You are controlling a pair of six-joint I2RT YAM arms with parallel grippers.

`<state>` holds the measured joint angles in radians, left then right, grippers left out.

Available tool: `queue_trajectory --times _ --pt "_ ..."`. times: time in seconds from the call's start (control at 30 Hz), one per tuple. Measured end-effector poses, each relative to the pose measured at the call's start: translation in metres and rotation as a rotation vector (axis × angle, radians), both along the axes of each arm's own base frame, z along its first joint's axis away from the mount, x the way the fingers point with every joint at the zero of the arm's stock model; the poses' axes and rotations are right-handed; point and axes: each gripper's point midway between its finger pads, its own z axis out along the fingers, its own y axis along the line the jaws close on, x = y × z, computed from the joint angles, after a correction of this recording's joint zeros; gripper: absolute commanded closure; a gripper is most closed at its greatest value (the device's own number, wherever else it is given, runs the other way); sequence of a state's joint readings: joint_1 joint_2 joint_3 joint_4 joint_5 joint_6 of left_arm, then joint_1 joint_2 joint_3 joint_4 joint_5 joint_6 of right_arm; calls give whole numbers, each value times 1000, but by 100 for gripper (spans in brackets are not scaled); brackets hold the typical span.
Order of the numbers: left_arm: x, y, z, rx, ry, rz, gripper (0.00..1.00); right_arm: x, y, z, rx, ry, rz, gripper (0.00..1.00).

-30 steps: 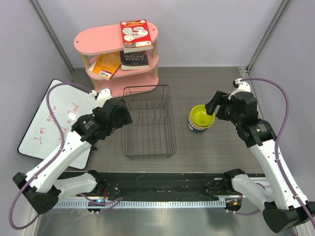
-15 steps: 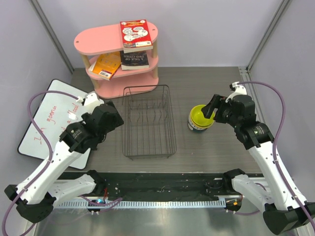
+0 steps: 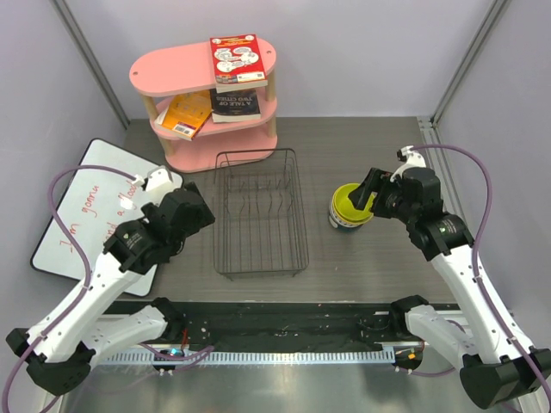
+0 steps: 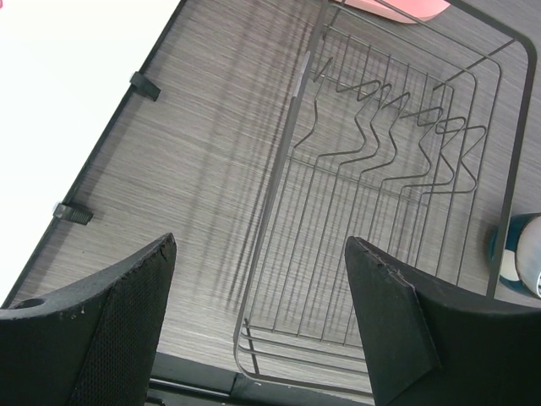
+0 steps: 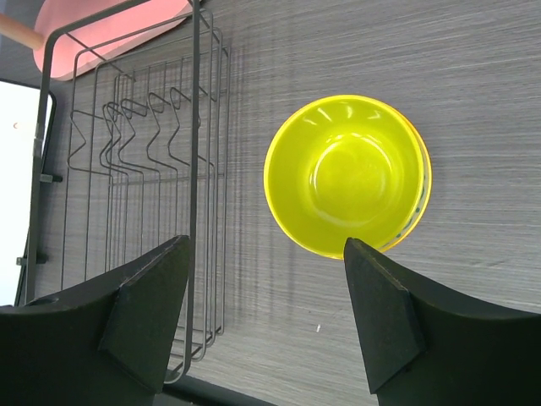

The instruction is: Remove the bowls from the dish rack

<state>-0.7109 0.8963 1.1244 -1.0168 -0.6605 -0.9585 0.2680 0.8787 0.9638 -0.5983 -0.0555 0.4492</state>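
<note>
The yellow-green bowl (image 5: pixel 347 173) hides how many bowls sit beneath it. In the left wrist view, the stack (image 4: pixel 519 254) is cut off at 3 o'clock. The whiteboard (image 3: pixel 73 211) writing is only partly readable.

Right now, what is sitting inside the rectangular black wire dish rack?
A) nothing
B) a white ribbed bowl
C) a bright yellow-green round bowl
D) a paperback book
A: the black wire dish rack shows only bare tines and wire floor in every view, while the bright yellow-green bowl sits outside it, off to its right.
</note>
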Motion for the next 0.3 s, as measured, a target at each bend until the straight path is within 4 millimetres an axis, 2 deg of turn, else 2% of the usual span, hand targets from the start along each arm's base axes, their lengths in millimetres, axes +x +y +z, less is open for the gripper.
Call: queue_trajectory --times 0.2,0.3 --pt "0 0 -4 3 4 -1 22 1 0 2 4 -8 0 22" --pt "0 -1 -5 0 5 -4 20 0 1 0 7 -8 5 22"
